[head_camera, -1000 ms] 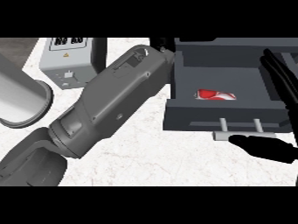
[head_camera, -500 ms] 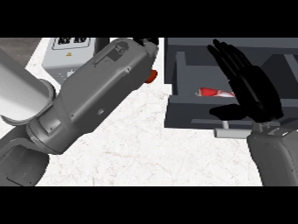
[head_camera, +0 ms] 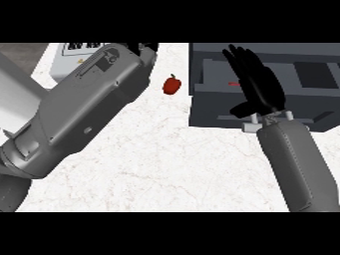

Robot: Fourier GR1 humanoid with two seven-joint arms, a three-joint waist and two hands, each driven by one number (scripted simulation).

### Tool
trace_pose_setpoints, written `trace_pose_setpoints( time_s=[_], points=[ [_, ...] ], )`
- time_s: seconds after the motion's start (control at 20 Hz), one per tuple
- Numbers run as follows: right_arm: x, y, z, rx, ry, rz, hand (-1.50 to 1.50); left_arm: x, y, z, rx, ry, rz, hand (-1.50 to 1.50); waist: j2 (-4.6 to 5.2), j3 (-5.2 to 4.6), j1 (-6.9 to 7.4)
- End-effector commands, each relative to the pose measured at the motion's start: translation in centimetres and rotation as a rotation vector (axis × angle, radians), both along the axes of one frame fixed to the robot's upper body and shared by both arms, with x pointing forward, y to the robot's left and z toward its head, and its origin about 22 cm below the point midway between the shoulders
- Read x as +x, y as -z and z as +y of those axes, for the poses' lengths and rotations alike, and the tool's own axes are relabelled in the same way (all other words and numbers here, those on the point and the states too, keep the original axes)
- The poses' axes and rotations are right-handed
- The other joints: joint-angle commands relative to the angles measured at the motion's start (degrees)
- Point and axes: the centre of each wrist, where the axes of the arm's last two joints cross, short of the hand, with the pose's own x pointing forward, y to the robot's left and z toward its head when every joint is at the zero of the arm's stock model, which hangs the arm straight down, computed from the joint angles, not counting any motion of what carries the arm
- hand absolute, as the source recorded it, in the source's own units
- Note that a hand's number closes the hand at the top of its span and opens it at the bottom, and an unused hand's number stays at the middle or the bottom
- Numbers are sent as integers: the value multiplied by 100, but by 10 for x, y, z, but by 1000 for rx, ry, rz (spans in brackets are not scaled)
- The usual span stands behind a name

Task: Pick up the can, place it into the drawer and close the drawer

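The dark grey drawer (head_camera: pixel 209 107) stands open at the upper right of the white counter. Only a thin red sliver of the can (head_camera: pixel 234 83) shows inside it, just left of my right hand. My right hand (head_camera: pixel 257 87) lies over the drawer's inside, open, with its fingers straight and pointing away from me. Its wrist is above the drawer's front wall. My left forearm crosses the left half of the view. Little of my left hand (head_camera: pixel 144 48) shows at the top edge, away from the drawer.
A small red fruit (head_camera: pixel 172 84) sits on the counter between my left forearm and the drawer. A white appliance (head_camera: pixel 68 62) stands at the upper left, with a pale cylinder (head_camera: pixel 3 94) beside it.
My right hand has moved further over the drawer and hides most of the can. The drawer's front sits a little further back. My left forearm has swung left, uncovering the red fruit.
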Motion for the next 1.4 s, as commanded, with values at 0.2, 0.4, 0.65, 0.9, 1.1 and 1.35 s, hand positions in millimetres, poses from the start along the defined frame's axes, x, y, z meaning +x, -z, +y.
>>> trace_pose_setpoints(
  time_s=[0.2, 0.4, 0.65, 0.9, 1.1, 1.35],
  points=[
    [32, 31, 5, -88, 78, -35, -150, -5, -4, 35, 11, -11, 4, -150, 48, 3, 57],
    [26, 59, 3, -88, 86, -70, -150, -6, 3, 54, 5, -10, 3, -150, 54, 3, 7],
    [49, 40, -21, -101, 126, -118, -150, -14, -15, 51, -2, -20, -17, -150, 77, 9, 109],
    [56, 39, 2, -67, 143, -158, -150, -19, -17, 44, -11, -11, -8, -150, 108, 12, 128],
    [77, -1, -21, -102, 173, -208, -150, -23, -19, 52, 2, 6, -19, -150, 141, 12, 238],
    [82, -6, -11, -80, 204, -223, -150, -29, -6, 68, 26, 13, -22, -150, 128, 6, 277]
  ],
)
